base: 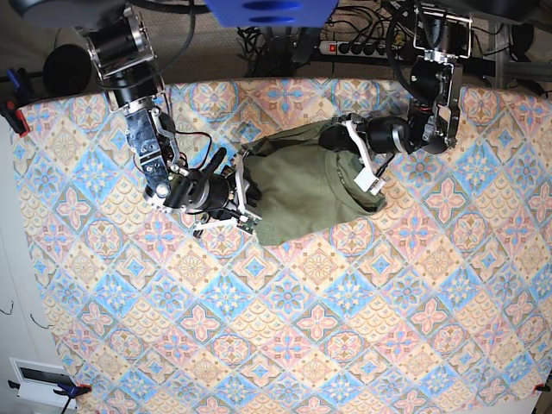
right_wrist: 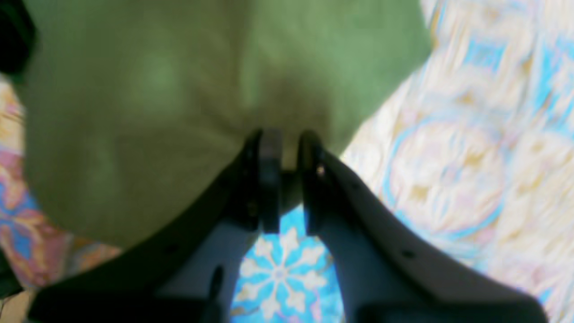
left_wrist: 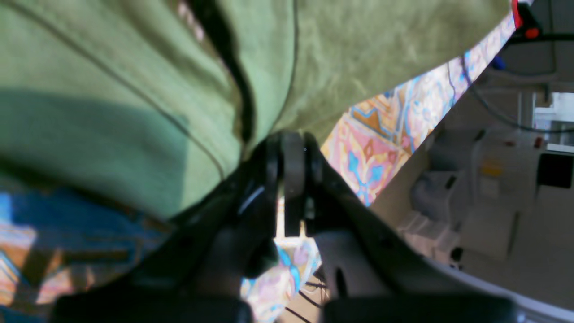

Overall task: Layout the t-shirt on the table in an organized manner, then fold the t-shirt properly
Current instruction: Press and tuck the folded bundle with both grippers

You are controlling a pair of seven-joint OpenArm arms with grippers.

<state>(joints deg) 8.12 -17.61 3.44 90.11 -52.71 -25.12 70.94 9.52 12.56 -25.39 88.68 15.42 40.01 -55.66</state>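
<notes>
Stretching bunched and wrinkled, olive-green t-shirt (base: pixel 306 185) pinched at opposite edges by closed left gripper (left_wrist: pixel 293 146) and right gripper (right_wrist: pixel 280 143), above patterned table (base: pixel 345 345).

The base view looks straight down on the desk (base: pixel 285 345) from high above, while both wrist views sit very near the t-shirt (base: pixel 310 194).
</notes>
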